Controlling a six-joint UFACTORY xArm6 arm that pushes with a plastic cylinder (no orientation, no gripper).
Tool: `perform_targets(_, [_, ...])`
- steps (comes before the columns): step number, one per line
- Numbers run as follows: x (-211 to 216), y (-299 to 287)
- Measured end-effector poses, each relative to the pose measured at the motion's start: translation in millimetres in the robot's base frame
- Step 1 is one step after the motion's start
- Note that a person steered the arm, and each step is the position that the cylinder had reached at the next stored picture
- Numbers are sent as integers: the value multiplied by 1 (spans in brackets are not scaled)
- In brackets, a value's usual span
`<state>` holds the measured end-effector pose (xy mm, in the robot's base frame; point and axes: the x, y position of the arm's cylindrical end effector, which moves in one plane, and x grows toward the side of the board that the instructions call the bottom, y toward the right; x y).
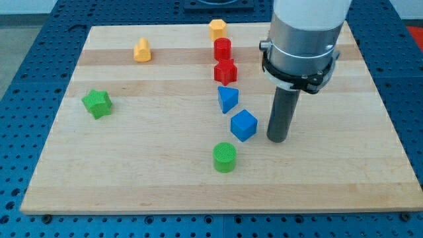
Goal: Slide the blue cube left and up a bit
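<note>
The blue cube (244,125) lies on the wooden board (132,165) a little right of centre. My tip (277,139) rests on the board just to the right of the cube, a small gap away and slightly lower in the view. A blue triangular block (227,99) sits just up and left of the cube. A green cylinder (225,157) sits below and left of the cube.
A red block (225,71) and a red cylinder (223,48) line up above the blue triangle, with an orange hexagonal block (217,28) at the board's top edge. An orange block (142,50) sits upper left. A green star block (97,103) sits at the left.
</note>
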<state>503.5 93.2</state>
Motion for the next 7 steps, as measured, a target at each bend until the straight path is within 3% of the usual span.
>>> perform_targets(3, [-14, 1])
perform_targets(7, [-7, 81])
